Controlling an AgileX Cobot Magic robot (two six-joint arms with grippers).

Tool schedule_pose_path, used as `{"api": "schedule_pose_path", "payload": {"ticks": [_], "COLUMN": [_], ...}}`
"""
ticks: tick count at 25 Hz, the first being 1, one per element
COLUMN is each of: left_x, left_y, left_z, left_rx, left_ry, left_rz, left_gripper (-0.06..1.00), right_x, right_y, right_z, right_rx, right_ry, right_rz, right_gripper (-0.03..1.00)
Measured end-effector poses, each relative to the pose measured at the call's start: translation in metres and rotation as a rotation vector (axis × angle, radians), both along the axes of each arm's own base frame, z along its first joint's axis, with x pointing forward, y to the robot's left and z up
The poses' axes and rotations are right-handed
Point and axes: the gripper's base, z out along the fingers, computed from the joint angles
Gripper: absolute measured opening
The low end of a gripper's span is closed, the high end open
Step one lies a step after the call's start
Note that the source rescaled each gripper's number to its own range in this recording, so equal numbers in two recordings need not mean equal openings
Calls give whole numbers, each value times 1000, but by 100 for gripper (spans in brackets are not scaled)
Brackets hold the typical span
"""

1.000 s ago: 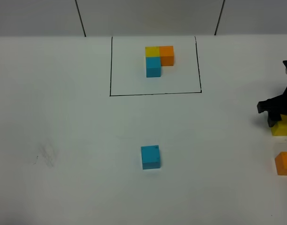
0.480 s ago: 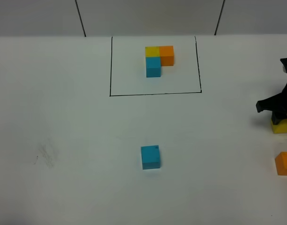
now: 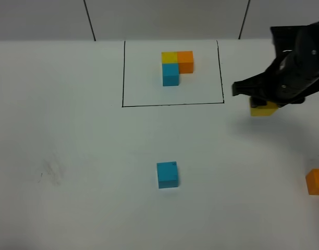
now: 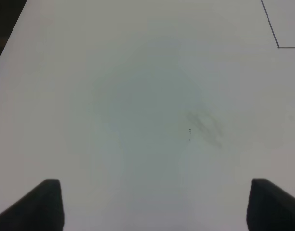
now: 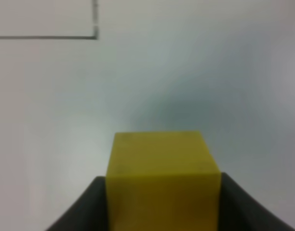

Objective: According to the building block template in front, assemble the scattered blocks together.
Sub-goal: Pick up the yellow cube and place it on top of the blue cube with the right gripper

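The white counter [image 3: 71, 130] fills nearly the whole exterior high view. A thin black rectangle [image 3: 172, 104] is drawn on it towards the far side, and everything else is placed from that rectangle.

The dark right arm [image 3: 300, 67] reaches in from beyond the rectangle's right side, ending just outside its near right corner.

Inside the rectangle, in its far half and a little right of the middle, sits the building block template [image 3: 176, 66]. It is an L of three cubes touching one another: yellow at the far left, orange beside it on the right, and blue in front of the yellow one.

Of the scattered blocks, the yellow block [image 3: 264, 108] is just outside the rectangle's near right corner, with a soft shadow on the counter beside it. The blue block [image 3: 167, 174] stands alone in front of the rectangle's near line, about under its middle and well apart from it. The orange block [image 3: 317, 182] lies far off to the right of the rectangle and nearer the camera, cut off by the edge of the view.

The right pincer [image 5: 163, 207] is closed on the yellow block [image 5: 162, 178], with a dark finger pressed to each side.

The left pincer [image 4: 152, 207] is spread wide with nothing between its tips. It is short of a faint grey smudge [image 4: 205, 127] that lies well to the left of the rectangle.
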Motion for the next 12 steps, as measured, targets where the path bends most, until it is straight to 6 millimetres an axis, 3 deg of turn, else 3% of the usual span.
{"api": "schedule_pose_path", "payload": {"ticks": [7, 12], "left_x": [0, 0], "left_y": [0, 0], "left_z": [0, 0], "left_rx": [0, 0], "left_ry": [0, 0], "left_rz": [0, 0], "left_gripper": [64, 64], "right_x": [-4, -3], "right_y": [82, 129], "right_z": [-13, -14], "right_rx": [-47, -95], "right_ry": [102, 99], "right_rz": [11, -37], "right_gripper": [19, 19]}}
